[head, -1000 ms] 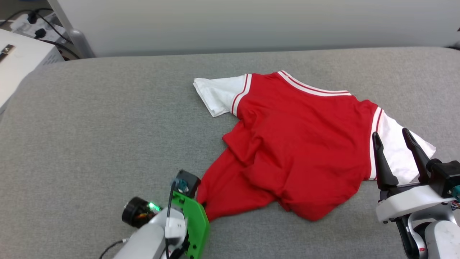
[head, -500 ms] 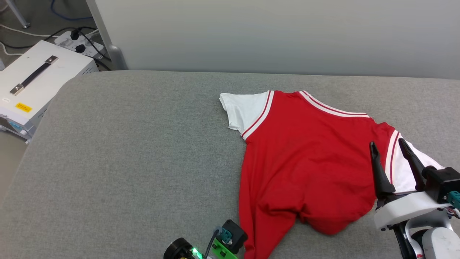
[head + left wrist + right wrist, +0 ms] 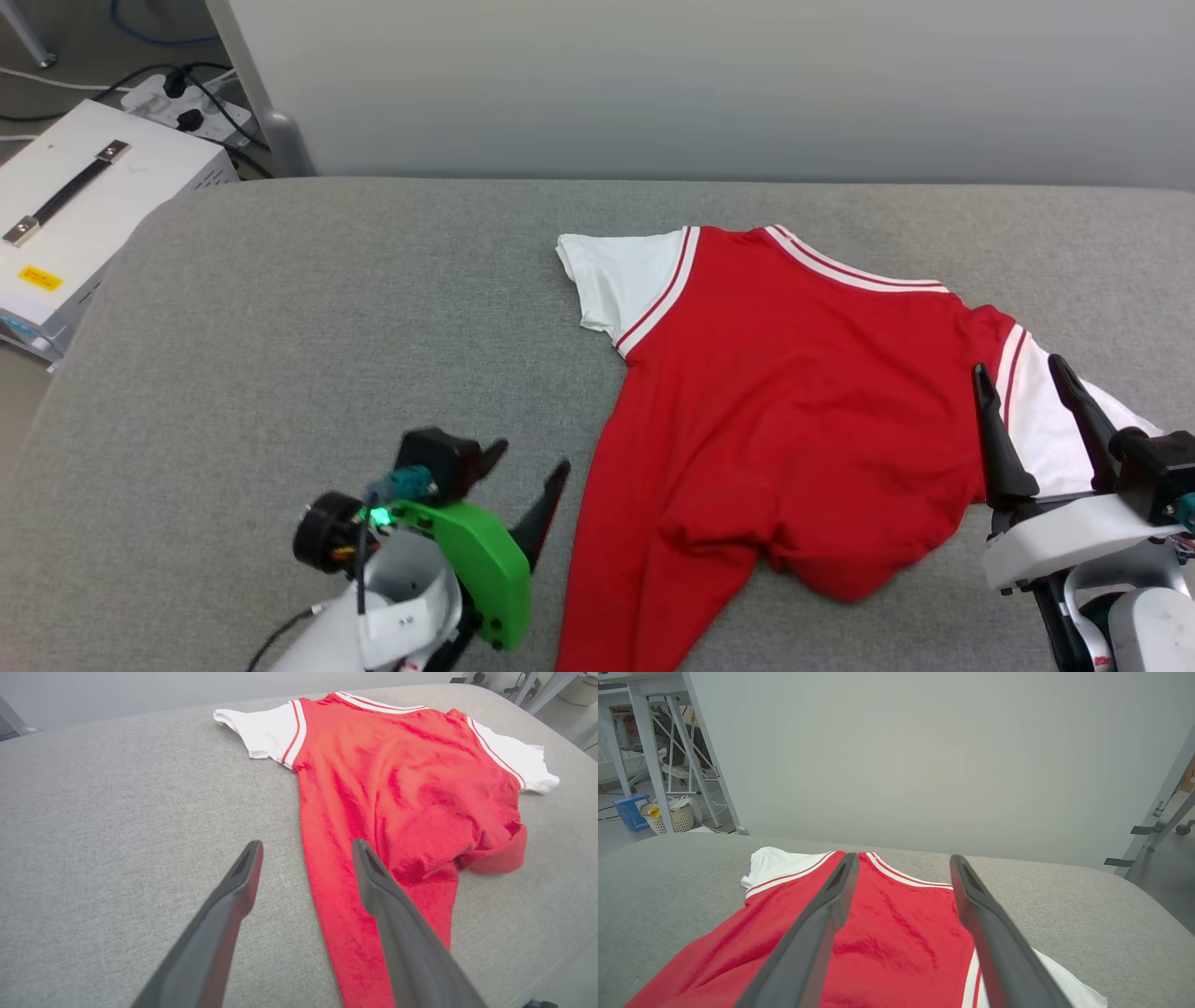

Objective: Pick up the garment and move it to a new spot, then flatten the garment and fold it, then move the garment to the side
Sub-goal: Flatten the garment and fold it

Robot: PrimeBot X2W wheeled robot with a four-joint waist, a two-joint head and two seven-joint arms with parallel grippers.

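Observation:
The garment (image 3: 794, 420) is a red shirt with white sleeves and striped trim, lying plain side up on the grey padded surface (image 3: 327, 327), its right lower part bunched. My left gripper (image 3: 527, 467) is open, just left of the garment's long lower-left edge and holding nothing. In the left wrist view the left gripper (image 3: 306, 844) straddles that red edge of the garment (image 3: 397, 788) from above. My right gripper (image 3: 1018, 366) is open above the right white sleeve. In the right wrist view the right gripper (image 3: 903, 857) hovers over the garment (image 3: 887, 942), apart from it.
A white case with a black handle (image 3: 93, 196) stands off the surface's left end, beside a power strip with cables (image 3: 177, 98) and a metal leg (image 3: 266, 131). A pale wall runs behind. A basket (image 3: 675, 816) sits on the floor far left.
My left gripper has opened and let go of the garment's lower corner, which it had pulled toward me, straightening the left side. The head camera has shifted. The right gripper stays open.

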